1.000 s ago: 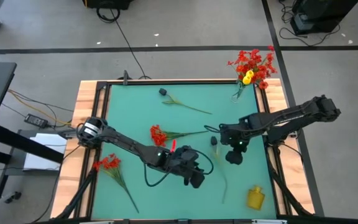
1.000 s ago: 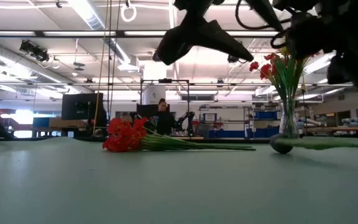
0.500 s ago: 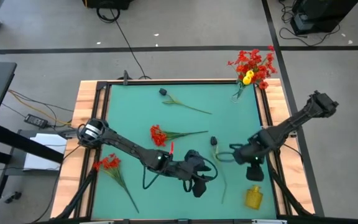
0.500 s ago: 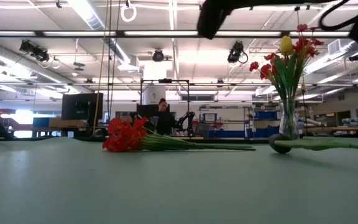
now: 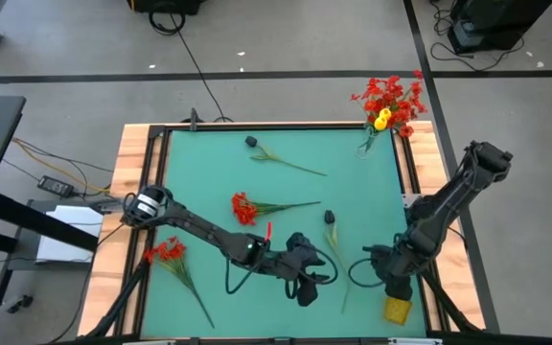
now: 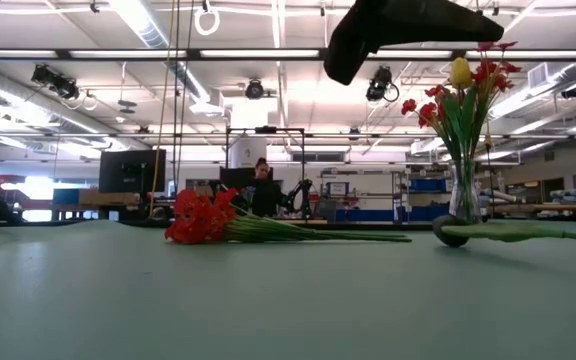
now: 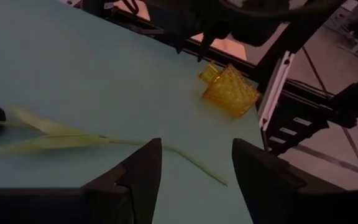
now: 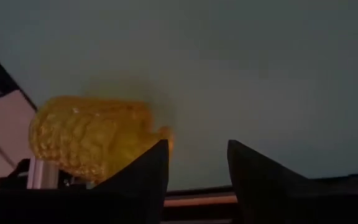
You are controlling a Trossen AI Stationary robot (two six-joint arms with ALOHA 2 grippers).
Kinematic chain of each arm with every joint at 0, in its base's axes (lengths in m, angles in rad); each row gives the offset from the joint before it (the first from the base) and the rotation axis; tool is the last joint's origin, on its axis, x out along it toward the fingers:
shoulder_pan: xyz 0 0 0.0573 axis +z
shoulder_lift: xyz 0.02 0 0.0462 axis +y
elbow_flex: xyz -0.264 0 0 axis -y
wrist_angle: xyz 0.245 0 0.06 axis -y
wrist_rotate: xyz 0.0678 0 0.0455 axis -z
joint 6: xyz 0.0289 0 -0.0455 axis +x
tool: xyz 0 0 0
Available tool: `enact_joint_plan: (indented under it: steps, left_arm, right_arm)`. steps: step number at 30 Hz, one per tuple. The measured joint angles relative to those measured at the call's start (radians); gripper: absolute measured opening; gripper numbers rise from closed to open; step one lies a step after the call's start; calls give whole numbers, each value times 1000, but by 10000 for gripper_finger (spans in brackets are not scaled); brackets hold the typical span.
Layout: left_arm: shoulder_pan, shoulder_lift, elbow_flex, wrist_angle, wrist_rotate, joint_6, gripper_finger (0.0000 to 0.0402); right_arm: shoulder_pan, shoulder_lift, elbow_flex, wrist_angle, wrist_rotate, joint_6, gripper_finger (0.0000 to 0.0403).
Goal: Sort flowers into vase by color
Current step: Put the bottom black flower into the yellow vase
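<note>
A yellow textured vase (image 5: 394, 308) lies on its side near the table's near right corner. My right gripper (image 5: 394, 286) hovers open just above it, and the vase (image 8: 89, 144) shows beside the fingers in the right wrist view. My left gripper (image 5: 306, 287) is open over the near middle, by the stem (image 7: 73, 142) of a dark-headed flower (image 5: 330, 218). A clear vase (image 5: 366, 144) at the far right holds red blooms and two yellow blooms (image 5: 381, 120). Two red flowers (image 5: 244, 207) (image 5: 166, 251) and another dark-headed one (image 5: 253, 142) lie flat on the table.
The green mat is framed by a black rail and wooden side boards (image 5: 132, 163). In the low view the red flower (image 6: 203, 215) and the clear vase (image 6: 465, 190) stand out against the room, where a person (image 6: 261, 185) sits far behind. Bare mat lies at the far left.
My right gripper has swung from the table's middle toward the near right corner and now stands over the lying yellow vase. My left gripper has shifted a little toward the near edge. The flowers and both vases have stayed in place.
</note>
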State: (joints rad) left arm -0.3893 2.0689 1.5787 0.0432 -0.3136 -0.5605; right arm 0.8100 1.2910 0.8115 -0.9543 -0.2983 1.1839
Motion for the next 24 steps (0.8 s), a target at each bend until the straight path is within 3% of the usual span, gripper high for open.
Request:
enact_joint_plan:
  steps: [12, 24]
  left_arm:
    - [-2, 0, 0, -12, 22, 6, 201]
    - [-21, 0, 0, -17, 24, -1, 201]
  right_arm:
    - [105, 116, -5, 110, -41, 74, 167]
    - [129, 130, -5, 131, -113, 173, 143]
